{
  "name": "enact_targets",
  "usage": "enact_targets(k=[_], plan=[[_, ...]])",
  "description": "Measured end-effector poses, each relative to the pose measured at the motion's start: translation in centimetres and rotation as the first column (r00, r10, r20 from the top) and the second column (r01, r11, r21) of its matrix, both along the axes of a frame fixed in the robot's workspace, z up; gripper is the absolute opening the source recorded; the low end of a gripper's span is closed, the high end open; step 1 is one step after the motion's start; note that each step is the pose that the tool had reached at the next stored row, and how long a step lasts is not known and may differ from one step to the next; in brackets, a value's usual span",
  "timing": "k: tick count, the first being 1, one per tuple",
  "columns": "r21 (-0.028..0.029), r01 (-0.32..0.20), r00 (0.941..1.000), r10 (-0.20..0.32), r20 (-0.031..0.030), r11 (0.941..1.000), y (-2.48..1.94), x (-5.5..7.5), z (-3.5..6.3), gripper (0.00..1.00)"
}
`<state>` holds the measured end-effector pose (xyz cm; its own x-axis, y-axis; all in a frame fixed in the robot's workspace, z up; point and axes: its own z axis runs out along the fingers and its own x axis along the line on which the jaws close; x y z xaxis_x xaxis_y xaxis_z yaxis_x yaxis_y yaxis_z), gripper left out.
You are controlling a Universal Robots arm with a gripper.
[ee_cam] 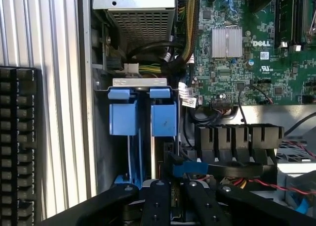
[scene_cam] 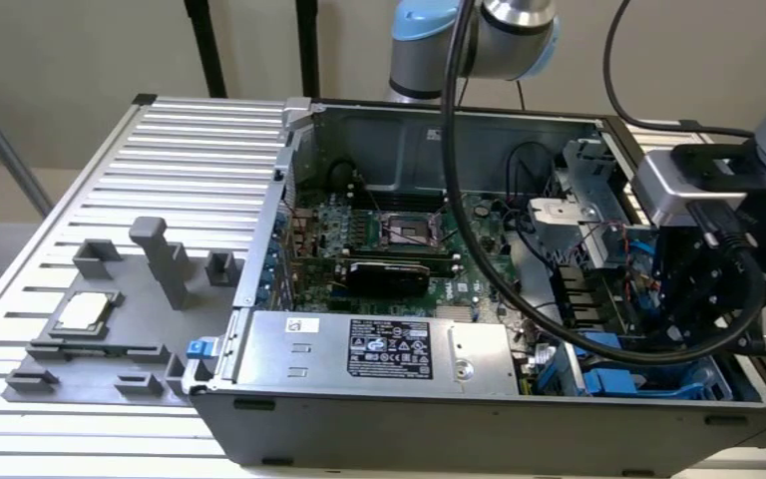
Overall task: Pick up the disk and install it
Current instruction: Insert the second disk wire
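Note:
My gripper (scene_cam: 697,334) reaches down into the open computer case (scene_cam: 290,215), at the corner nearest the camera on the exterior view's right. Below it, blue plastic carrier parts of the disk (scene_cam: 612,383) stand in the drive bay. In the wrist view the black gripper (ee_cam: 176,199) hangs right over that bay. Two blue carrier tabs (ee_cam: 163,119) sit side by side under a silver bracket (ee_cam: 140,81). A thin metal edge with blue rails runs from them toward the gripper. I cannot tell whether the gripper touches the disk.
A silver power supply with a black label (scene_cam: 383,347) lies along the case's near side, beside the green motherboard (scene_cam: 397,235). Black cables (scene_cam: 490,269) loop across the case. On the slatted table (scene_cam: 210,140) sits a grey fixture holding a small square chip (scene_cam: 80,311).

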<state>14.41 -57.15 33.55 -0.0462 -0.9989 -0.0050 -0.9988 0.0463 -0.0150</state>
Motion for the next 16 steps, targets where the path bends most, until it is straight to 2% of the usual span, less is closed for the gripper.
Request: enact_targets(k=[3,4,7,16], plan=[[-0.0008,0.000,1.0000,0.000,0.0003,1.0000,0.00,0.0,-0.03,0.00],[0.0004,0.000,1.0000,0.000,0.0003,1.0000,0.00,0.0,-0.10,1.00],[-0.0012,0.000,1.0000,0.000,0.0001,1.0000,0.00,-0.1,0.62,1.00],[-0.0016,0.000,1.0000,0.000,0.0001,1.0000,0.00,-0.1,4.63,1.00]])
